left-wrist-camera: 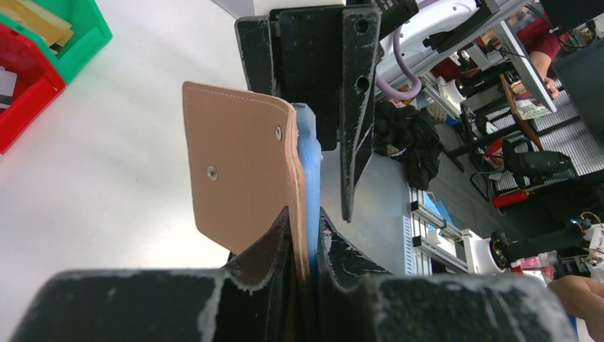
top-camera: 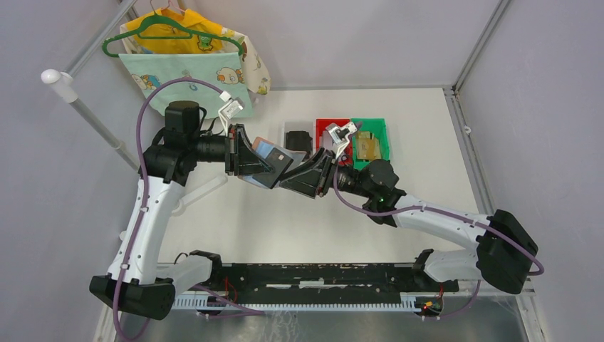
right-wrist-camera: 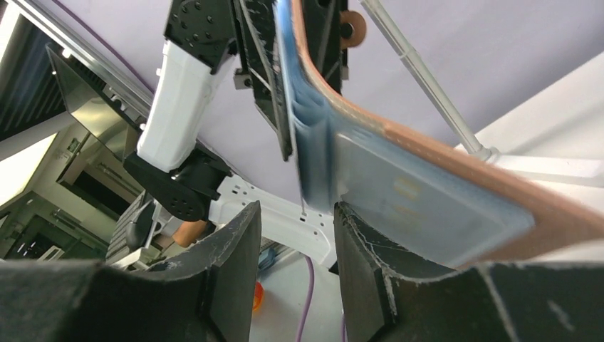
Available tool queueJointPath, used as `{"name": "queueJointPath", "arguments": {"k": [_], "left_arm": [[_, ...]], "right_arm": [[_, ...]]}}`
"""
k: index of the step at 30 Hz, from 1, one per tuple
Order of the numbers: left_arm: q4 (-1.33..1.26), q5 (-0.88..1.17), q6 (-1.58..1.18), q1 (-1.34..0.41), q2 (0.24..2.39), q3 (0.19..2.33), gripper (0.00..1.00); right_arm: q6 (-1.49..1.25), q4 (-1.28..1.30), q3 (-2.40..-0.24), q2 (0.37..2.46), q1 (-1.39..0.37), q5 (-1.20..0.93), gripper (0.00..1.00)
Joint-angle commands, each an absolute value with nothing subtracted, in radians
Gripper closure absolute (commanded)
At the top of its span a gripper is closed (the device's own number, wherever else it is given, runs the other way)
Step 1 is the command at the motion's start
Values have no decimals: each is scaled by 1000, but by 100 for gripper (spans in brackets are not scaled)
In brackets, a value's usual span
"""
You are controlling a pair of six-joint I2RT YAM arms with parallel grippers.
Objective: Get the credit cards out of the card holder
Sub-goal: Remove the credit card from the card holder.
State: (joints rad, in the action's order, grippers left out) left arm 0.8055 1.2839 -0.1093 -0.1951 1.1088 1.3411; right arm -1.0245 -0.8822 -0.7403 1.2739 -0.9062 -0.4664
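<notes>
My left gripper point(top-camera: 262, 165) is shut on the pinkish-tan card holder point(top-camera: 273, 160) and holds it open above the table. In the left wrist view the gripper point(left-wrist-camera: 305, 217) pinches the tan leather flap point(left-wrist-camera: 238, 167) together with its blue inside point(left-wrist-camera: 308, 160). My right gripper point(top-camera: 285, 179) is open at the holder's free edge. In the right wrist view its fingers point(right-wrist-camera: 295, 235) stand apart just below the blue-grey sleeves. A pale grey credit card point(right-wrist-camera: 417, 206) sits inside a sleeve. The right-hand fingertip point(right-wrist-camera: 356, 228) is close to or touching the sleeve.
A black blocky item point(top-camera: 295, 139), a red bin point(top-camera: 329, 130) and a green bin point(top-camera: 372, 139) with golden-tan items stand at the back of the table. Children's clothes on a green hanger point(top-camera: 186, 53) hang at the back left from a white rail.
</notes>
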Motion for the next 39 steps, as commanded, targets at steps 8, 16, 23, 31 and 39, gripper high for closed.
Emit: {"name": "queueJointPath", "arguments": {"k": [8,16,23,31,39], "left_arm": [[796,1365,-134,-194,1081,1335,98],[798,1415,-137,-194,1079,1331,98],[810,1409,-120,-193,1078,1317,98],[908,1384,-32,-193,1113,1340,87],[919,1395,-28,-193,1127,1367,92]], "right_arm": [[-1083,-1032,-823,1320,-907,-455,57],[-1122,-1101,-824,1350,-906,-470,67],[-1152,-1155,-819,1361,-906,-466,82],[-1157,-1218,-748,1327,-905,-472,100],[-1153,-1260,-651,1296,-903,-473,100]]}}
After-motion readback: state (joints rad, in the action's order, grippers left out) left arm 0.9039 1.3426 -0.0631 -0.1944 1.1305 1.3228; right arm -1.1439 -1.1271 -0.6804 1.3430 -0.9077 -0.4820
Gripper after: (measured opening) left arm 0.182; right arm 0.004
